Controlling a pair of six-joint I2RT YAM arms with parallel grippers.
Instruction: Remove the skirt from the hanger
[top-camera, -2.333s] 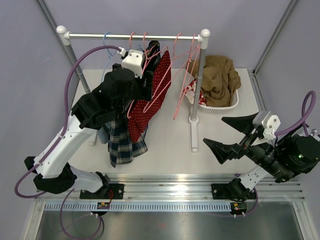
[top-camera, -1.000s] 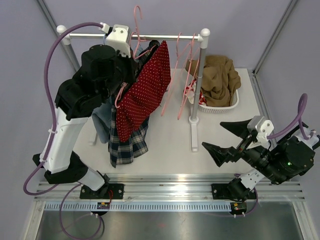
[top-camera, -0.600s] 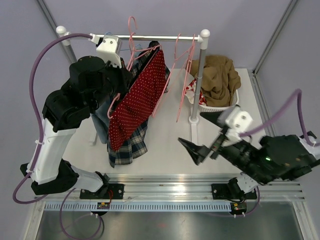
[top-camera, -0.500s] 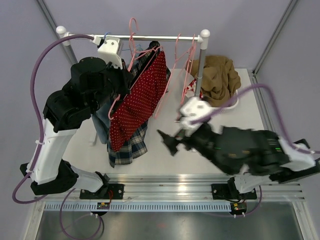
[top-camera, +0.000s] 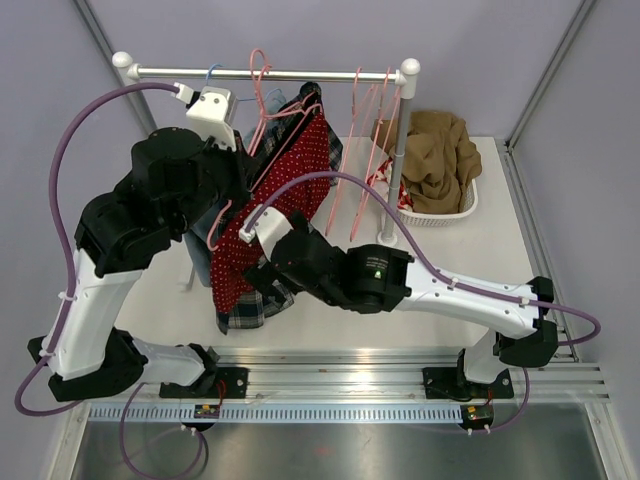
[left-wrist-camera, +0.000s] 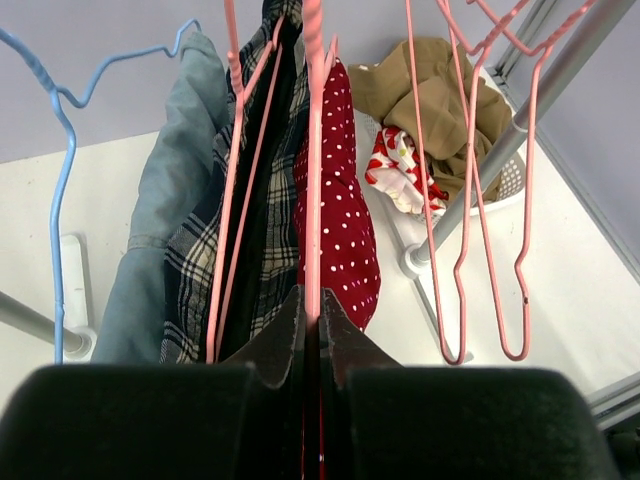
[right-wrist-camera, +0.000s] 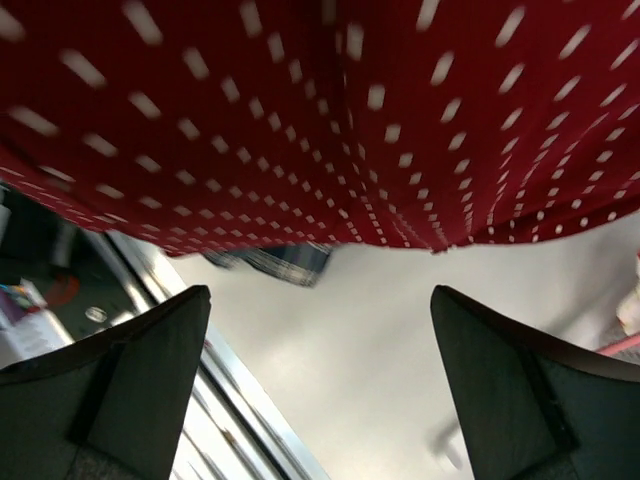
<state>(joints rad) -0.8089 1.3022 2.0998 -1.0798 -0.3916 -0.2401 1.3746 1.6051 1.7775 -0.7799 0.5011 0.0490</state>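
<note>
My left end effector (left-wrist-camera: 312, 305) is clamped shut on the thin pink wire hanger (left-wrist-camera: 313, 150), pinching the wire between its black fingers. The red skirt with white polka dots (top-camera: 272, 215) hangs from that hanger. It slants down in front of the metal clothes rail (top-camera: 300, 72), beside a dark plaid garment (top-camera: 243, 312) and above the white bench (top-camera: 450, 255). My right end effector (right-wrist-camera: 320, 300) is spread as wide as it goes and holds nothing. It sits just under the skirt's lower hem, which shows above its fingers (right-wrist-camera: 130, 370).
</note>
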